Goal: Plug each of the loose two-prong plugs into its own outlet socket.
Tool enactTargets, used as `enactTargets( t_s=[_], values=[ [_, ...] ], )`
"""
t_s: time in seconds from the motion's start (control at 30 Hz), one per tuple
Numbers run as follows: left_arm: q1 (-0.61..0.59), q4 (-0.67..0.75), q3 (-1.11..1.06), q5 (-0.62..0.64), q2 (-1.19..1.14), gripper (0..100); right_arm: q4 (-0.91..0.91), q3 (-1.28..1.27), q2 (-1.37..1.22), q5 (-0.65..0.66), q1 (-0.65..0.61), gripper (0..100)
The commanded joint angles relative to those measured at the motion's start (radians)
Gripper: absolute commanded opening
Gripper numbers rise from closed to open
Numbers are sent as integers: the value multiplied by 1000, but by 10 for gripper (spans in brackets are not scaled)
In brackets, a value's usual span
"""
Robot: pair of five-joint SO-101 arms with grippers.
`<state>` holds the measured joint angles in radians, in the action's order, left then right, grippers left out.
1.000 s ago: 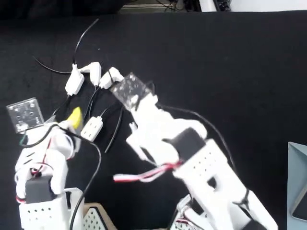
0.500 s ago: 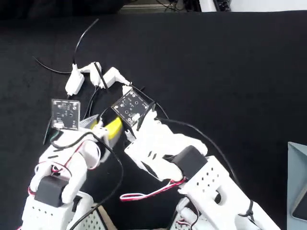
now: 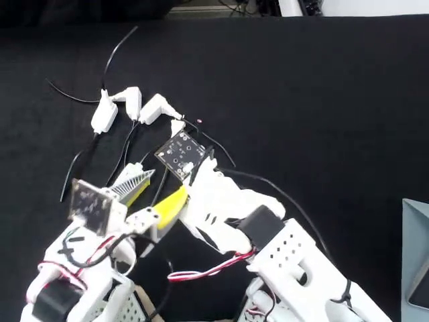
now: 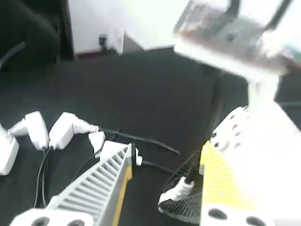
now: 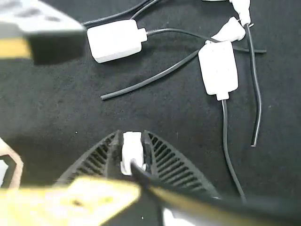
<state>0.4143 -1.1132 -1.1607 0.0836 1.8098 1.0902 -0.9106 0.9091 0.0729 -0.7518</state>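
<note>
In the right wrist view my right gripper (image 5: 131,137) is shut on a small white two-prong plug (image 5: 131,153) with a black cord, well above the black table. Beyond it lie two white outlet sockets (image 5: 115,40) (image 5: 218,68) and another loose plug (image 5: 230,30). My left gripper (image 4: 167,150) stands open, its grey ridged finger and yellow finger either side of the held plug (image 4: 176,190). From above, the left gripper (image 3: 164,186) sits close beside the right wrist, with three white sockets (image 3: 104,114) (image 3: 131,100) (image 3: 155,107) and a plug (image 3: 177,126) farther back.
Black cords (image 3: 117,50) loop across the far left of the black table (image 3: 301,100). A grey-blue box (image 3: 415,255) stands at the right edge. The right half of the table is bare cloth.
The right arm barely moved, staying by the socket cluster. The left arm swung right toward it, its wrist now lower in the high view.
</note>
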Motion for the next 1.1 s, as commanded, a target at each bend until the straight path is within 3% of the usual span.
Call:
enactTargets(
  t_s=[0.0,0.3,0.57,0.7,1.07],
  values=[
    [-88,-6,25,-14,-11,234,-18,8,16,0,-8,12],
    [-605,-6,35,-6,-14,234,-21,124,-8,0,-6,12],
    [-1049,-8,-85,-6,-14,234,-144,263,-332,2,-9,12],
    [-1142,2,-188,-9,-14,234,-238,326,-483,9,-25,12],
    [-1233,3,-262,-14,-14,234,-399,495,-779,58,-110,12]
  ],
)
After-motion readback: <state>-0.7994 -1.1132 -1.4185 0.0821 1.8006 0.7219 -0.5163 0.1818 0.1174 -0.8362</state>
